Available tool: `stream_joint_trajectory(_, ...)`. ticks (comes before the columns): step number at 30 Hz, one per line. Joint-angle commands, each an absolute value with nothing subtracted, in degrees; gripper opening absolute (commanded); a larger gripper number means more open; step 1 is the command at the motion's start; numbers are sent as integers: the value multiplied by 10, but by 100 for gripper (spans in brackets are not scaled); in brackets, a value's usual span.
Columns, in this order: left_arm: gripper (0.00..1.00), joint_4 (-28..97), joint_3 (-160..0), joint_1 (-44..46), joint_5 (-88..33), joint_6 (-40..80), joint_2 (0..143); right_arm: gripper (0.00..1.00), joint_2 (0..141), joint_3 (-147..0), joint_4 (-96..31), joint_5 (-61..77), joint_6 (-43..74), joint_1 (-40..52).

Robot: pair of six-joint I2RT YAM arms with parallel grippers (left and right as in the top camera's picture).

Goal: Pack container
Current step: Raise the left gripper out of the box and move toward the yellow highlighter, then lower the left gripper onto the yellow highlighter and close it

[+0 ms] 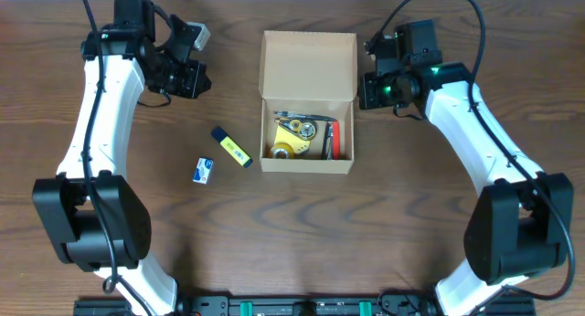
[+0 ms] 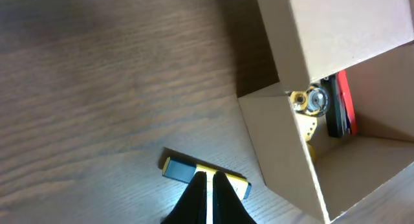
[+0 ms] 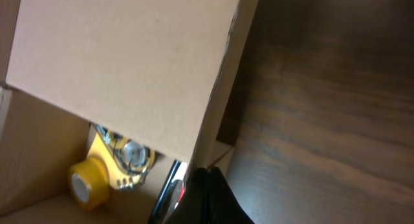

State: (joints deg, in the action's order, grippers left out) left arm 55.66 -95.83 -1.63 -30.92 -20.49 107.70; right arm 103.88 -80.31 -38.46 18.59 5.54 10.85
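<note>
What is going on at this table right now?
An open cardboard box is being packed; it already holds a yellow tape roll and other small items. A highlighter and a small blue-and-white packet lie outside on the table. The left claw and right claw are shut, holding nothing.

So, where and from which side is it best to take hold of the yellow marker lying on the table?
Grip the yellow marker across the middle of its barrel, coming straight down from above. It lies flat and diagonal, with bare table on both long sides, so close across its narrow width.
</note>
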Motion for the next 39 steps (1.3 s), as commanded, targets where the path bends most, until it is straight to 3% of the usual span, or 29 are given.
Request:
stream_joint_trajectory(1,6,556,-940,-23,-290,-175,1080,1,1029,-812,-408,204,47,113)
stream_joint_trajectory(13,6,533,-840,-23,-232,84,1080,1,1022,-813,-477,204,64,112)
stream_joint_trajectory(18,6,571,-840,6,-124,239,1080,1,1022,-813,-480,203,69,112)
stream_joint_trajectory(27,6,527,-840,100,-55,295,1080,1,1022,-813,-491,193,70,100)
stream_joint_trajectory(33,6,535,-834,110,-43,420,1080,1,1022,-813,-504,193,70,84)
stream_joint_trajectory(34,13,531,-831,110,-45,431,1080,1,1022,-813,-505,193,70,82)
stream_joint_trajectory(36,50,528,-822,110,-47,468,1080,1,1022,-813,-507,193,70,79)
stream_joint_trajectory(38,58,512,-810,110,-64,483,1080,1,1022,-813,-507,193,70,77)
stream_joint_trajectory(39,70,498,-803,110,-77,483,1080,1,1022,-813,-507,193,70,76)
